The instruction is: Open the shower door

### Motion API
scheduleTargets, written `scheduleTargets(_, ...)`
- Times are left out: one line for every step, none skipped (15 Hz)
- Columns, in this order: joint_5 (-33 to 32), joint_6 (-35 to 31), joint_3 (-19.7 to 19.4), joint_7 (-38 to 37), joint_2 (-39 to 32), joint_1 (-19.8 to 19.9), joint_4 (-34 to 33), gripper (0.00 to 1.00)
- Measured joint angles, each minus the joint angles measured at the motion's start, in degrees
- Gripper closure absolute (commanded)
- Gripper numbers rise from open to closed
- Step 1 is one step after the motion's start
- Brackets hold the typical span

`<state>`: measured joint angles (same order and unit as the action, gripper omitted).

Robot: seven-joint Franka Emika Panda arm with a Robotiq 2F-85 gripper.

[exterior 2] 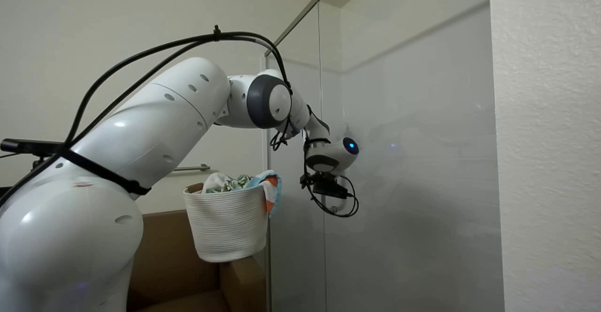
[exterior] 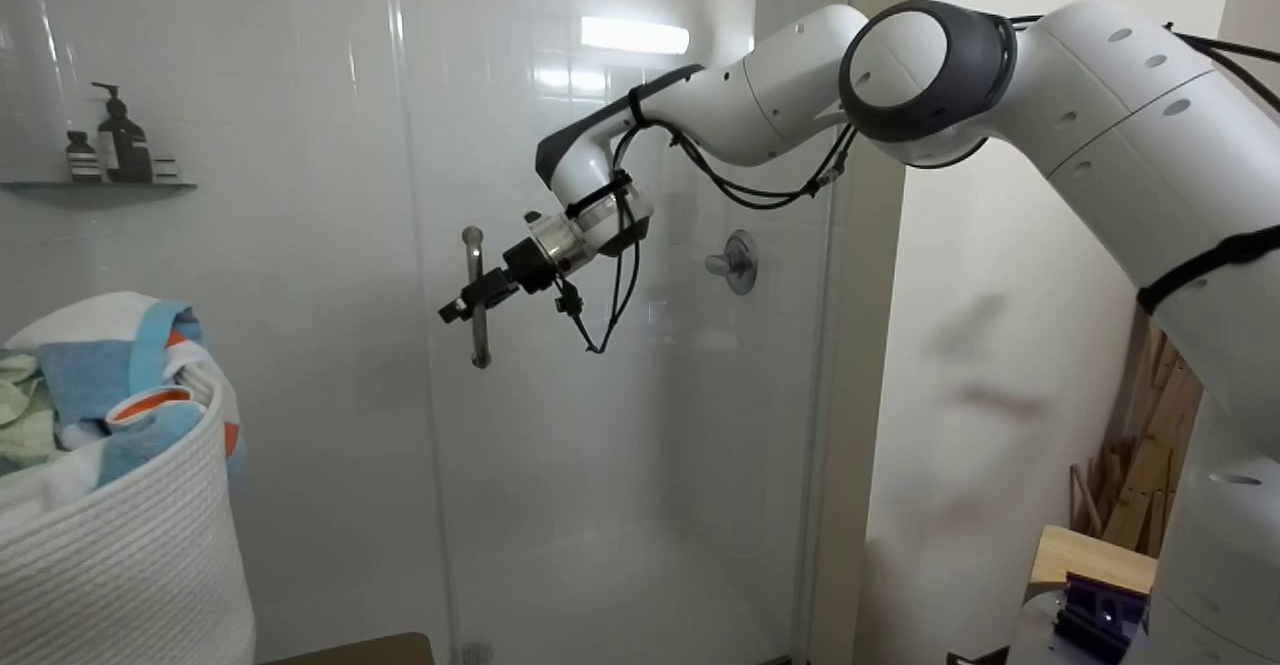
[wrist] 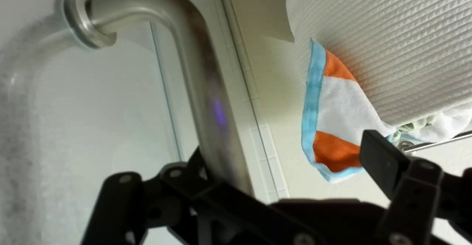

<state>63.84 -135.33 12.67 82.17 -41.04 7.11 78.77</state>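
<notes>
here's the shower door [exterior: 620, 445], tall clear glass right beside the hand [wrist: 284, 147]! its metal bar handle [wrist: 203, 88] runs between the fingers [wrist: 385, 164], close to one; touching or not, i can't tell. the hand is spread wide, unclenched. off on the opposite finger's side, well apart, sits a white basket [exterior: 120, 555], blue-edged towel [wrist: 339, 108] spilling out. behind the hand, a shower valve [exterior: 739, 263] shows through glass.
</notes>
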Motion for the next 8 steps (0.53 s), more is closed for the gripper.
scheduleTargets(0.37,0.01,0.0,0.01,0.0,0.0,0.02,0.0)
scheduleTargets(0.9,0.01,0.0,0.06,0.0,-0.01,0.06,0.0)
scheduleTargets(1.37,0.02,-0.01,0.08,-0.01,-0.01,0.1,0.0)
scheduleTargets(1.8,0.03,-0.01,0.08,-0.01,-0.01,0.15,0.0)
scheduleTargets(2.05,0.03,-0.01,0.08,-0.01,-0.01,0.17,0.0)
scheduleTargets(2.24,0.03,-0.01,0.08,0.0,-0.01,0.2,0.0)
scheduleTargets(2.44,0.03,-0.02,0.08,0.0,-0.02,0.22,0.0)
scheduleTargets(2.67,0.04,-0.02,0.09,0.0,-0.03,0.24,0.0)
